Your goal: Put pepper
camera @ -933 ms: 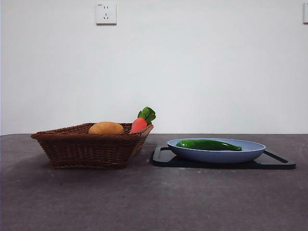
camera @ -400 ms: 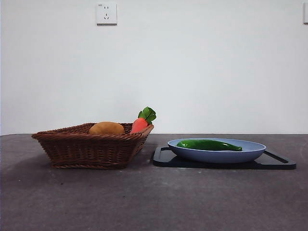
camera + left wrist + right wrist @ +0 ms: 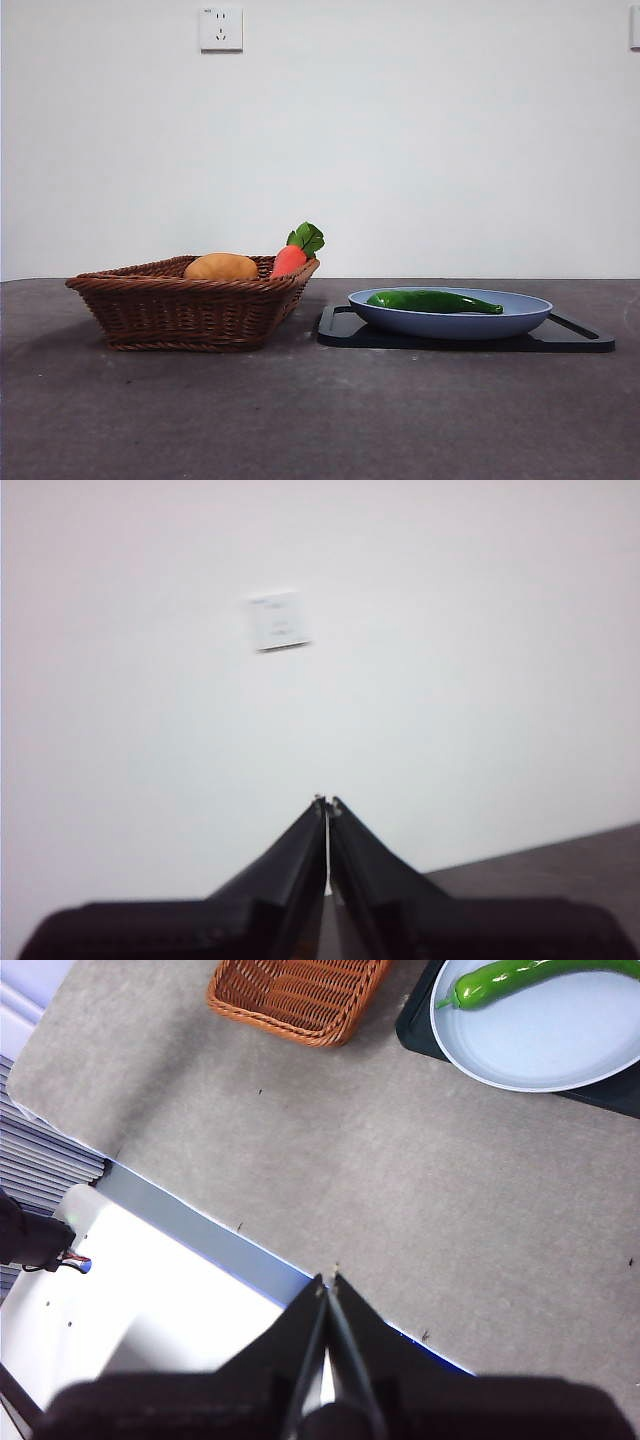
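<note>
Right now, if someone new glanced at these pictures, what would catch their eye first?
Probably the glossy green pepper lying in the blue plate, which sits on a black tray to the right of the basket. Next, the wicker basket holding a tan potato and an orange carrot with green leaves. Neither gripper is near them.

Even, soft light fills all views, the basket (image 3: 190, 300) casts a faint shadow, the left wrist view is blurred, and the white surface (image 3: 140, 1330) below the right gripper (image 3: 328, 1285) glares.
</note>
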Robot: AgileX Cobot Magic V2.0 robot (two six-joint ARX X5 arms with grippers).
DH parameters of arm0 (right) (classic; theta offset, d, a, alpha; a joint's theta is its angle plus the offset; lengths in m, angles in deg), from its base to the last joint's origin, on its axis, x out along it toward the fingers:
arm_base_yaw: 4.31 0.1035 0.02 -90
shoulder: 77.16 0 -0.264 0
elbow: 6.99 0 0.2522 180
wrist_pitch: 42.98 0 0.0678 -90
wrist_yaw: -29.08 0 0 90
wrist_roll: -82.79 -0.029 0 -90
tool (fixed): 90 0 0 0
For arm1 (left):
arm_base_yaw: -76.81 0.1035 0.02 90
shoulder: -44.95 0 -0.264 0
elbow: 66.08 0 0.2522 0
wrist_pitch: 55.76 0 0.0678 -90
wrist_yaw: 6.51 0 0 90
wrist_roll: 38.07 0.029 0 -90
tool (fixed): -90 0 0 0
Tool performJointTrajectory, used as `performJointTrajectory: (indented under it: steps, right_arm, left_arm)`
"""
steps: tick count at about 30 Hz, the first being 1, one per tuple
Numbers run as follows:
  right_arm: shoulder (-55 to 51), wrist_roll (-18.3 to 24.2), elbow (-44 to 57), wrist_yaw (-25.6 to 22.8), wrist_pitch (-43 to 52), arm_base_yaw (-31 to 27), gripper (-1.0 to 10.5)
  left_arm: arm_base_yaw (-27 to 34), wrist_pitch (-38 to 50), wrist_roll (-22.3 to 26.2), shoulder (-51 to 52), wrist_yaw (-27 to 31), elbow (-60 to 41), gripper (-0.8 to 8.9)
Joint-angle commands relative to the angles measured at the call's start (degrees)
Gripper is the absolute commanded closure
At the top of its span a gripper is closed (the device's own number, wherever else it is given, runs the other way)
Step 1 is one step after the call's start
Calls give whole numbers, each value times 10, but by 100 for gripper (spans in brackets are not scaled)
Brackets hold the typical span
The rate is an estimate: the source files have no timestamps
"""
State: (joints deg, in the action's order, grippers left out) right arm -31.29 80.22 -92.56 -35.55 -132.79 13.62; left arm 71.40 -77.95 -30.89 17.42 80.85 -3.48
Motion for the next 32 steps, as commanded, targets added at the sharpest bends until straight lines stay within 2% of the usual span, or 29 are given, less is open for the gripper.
performJointTrajectory:
  steps: [1, 8, 16, 26, 32]
  right_arm:
    - [2, -4, -10, 0, 6, 2, 943]
    - [2, -3, -10, 0, 6, 2, 943]
    - [2, -4, -10, 0, 6, 2, 943]
    - [2, -4, -10, 0, 6, 2, 943]
    - [2, -3, -10, 0, 6, 2, 943]
  left_arm:
    - [24, 51, 10, 51, -2, -90, 805]
    - [49, 104, -17, 156, -4, -278, 805]
    - [51, 105, -45, 231, -4, -413, 805]
    - [51, 97, -67, 275, -4, -484, 805]
    - [51, 36, -74, 275, -3, -484, 805]
